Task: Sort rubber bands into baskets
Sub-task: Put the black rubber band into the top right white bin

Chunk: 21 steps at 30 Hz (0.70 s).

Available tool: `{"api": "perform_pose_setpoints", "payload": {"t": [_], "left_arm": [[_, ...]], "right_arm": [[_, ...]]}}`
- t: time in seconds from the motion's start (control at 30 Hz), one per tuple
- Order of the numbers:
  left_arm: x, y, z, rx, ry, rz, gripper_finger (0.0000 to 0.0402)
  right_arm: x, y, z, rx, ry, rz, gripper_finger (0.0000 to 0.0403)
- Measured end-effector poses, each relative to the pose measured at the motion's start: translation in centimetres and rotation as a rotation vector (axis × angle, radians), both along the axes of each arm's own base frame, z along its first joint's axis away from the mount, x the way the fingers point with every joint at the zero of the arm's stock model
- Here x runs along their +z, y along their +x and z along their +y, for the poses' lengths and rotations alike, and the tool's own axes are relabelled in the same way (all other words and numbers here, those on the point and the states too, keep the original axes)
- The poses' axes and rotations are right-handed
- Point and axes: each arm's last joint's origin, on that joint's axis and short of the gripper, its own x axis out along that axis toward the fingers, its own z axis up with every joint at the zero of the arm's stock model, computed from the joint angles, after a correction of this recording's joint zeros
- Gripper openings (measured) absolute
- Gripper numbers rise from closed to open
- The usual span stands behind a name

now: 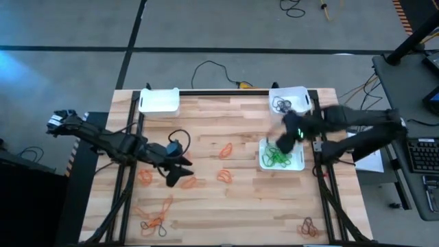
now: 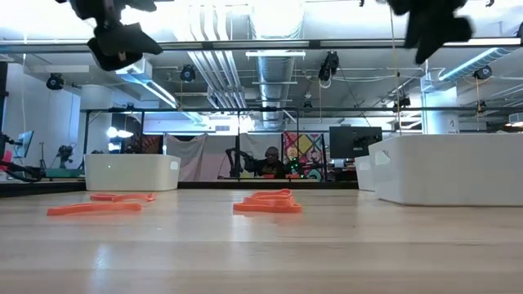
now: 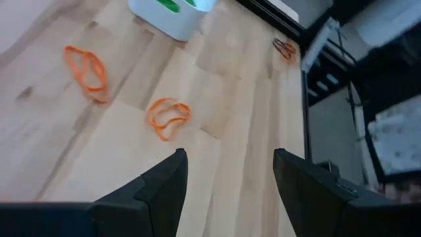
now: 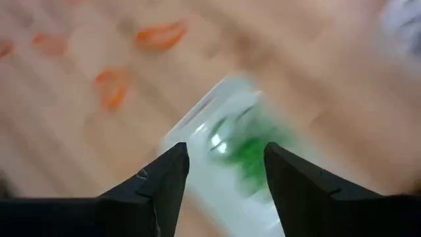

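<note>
Three white baskets stand on the wooden table: one at the far left [image 1: 159, 101], one at the far right [image 1: 291, 99] with dark rubber bands, and one at mid-right [image 1: 281, 156] with green bands [image 4: 247, 155]. Orange bands lie loose in the middle [image 1: 226, 149] [image 1: 224, 175] and on the left [image 1: 144, 175]. My left gripper [image 1: 180, 171] hovers open over the left-middle, with an orange band [image 3: 168, 117] just ahead of its fingers. My right gripper [image 1: 285, 140] hangs open above the green-band basket, with nothing between its fingers.
More orange and dark bands lie tangled near the front left [image 1: 154, 213], and a small clump sits at the front right corner [image 1: 308, 228]. Another orange band [image 1: 188, 182] lies beside my left gripper. Black frame rails run along both table sides.
</note>
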Motion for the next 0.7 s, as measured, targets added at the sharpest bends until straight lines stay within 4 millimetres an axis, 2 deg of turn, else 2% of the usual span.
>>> {"api": "perform_pose_setpoints", "payload": {"t": [0.27,0.43,0.6,0.7], "left_arm": [[0.0,-0.9,-2.2,-0.099,0.120,-0.032,0.0208],[0.2,-1.2,-3.1,-0.127,0.124,-0.053,0.0208],[0.4,-1.2,-3.3,-0.116,0.153,-0.085,0.0208],[0.4,-1.2,-3.3,-0.115,0.152,-0.087,0.0208]], "right_arm": [[-2.9,1.6,11.0,0.034,0.269,0.196,0.0192],[-4.9,1.8,16.9,-0.044,0.438,0.352,0.0192],[-8.8,1.5,20.4,-0.193,0.485,0.631,0.0192],[-10.8,1.8,21.5,-0.209,0.490,0.689,0.0192]]}}
